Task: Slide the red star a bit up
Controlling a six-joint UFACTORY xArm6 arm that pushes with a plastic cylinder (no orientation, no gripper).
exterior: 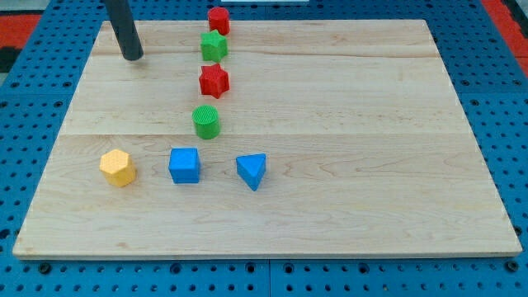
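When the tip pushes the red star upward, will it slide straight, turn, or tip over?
The red star looks low and flat-based, so it probably slides without tipping. Its pointed outline may make it turn if my tip meets a point off-centre. The green star sits close above, so a long push likely bumps it.

My tip (132, 57) at far left of wooden board (371, 165), well apart from blocks. Central column, far to near: red block (219, 21), green star (214, 46), red star (214, 81), green cylinder (205, 121). Near row, left to right: yellow block (118, 167), blue cube (184, 165), blue triangular block (252, 171).
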